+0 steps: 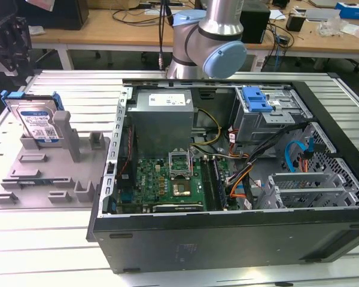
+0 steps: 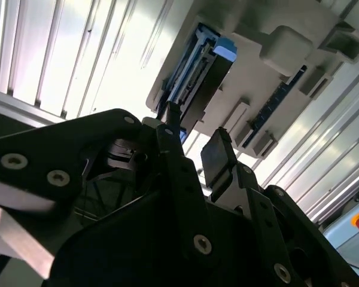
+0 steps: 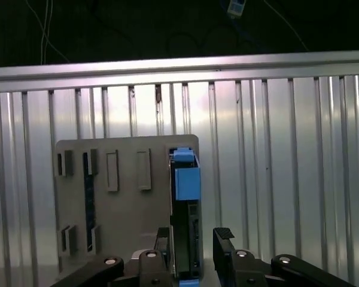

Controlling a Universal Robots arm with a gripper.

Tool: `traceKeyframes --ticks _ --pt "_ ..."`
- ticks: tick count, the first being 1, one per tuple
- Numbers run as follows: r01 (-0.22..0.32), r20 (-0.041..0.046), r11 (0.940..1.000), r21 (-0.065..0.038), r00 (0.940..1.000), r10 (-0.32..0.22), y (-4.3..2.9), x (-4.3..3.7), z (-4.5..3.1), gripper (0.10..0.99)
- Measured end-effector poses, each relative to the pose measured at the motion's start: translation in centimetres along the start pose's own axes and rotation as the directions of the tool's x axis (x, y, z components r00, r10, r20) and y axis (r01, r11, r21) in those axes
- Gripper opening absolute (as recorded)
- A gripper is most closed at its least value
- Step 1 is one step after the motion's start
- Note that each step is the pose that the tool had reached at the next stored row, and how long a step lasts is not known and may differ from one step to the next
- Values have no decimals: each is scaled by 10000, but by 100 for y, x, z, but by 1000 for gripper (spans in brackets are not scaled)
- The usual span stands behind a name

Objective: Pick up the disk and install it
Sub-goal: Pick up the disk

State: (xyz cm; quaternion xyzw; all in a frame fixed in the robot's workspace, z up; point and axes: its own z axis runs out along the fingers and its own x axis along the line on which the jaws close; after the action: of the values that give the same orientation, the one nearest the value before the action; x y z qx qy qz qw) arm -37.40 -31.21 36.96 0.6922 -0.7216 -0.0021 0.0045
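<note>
The disk (image 1: 39, 122) stood on edge in the grey holder (image 1: 48, 179), at the exterior view's left. The gripper (image 3: 192, 236) was above it, fingers wide, holding nothing. It looked rigid, weighty and shock-sensitive, probably best clamped across its flat faces

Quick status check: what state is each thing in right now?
disk, standing on edge in the grey holder, not gripped.
end effector, open, poised above the disk.
grey holder, lying flat, disk in its slot.
computer case, on its side, panel off, interior exposed.
</note>
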Motion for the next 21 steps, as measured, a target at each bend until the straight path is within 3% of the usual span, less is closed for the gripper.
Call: traceKeyframes --ticks 4,10,16,18,21 --pt "222 -2 9998 0 9998 -222 105 4 39 424" --pt "710 -7 9975 2 9975 -710 157 6 66 424" --pt "824 -13 9966 2 9966 -824 228 3 75 424" --pt "828 -14 9966 2 9966 -828 234 4 77 498" --pt "826 -14 9966 2 9966 -826 235 3 86 498"
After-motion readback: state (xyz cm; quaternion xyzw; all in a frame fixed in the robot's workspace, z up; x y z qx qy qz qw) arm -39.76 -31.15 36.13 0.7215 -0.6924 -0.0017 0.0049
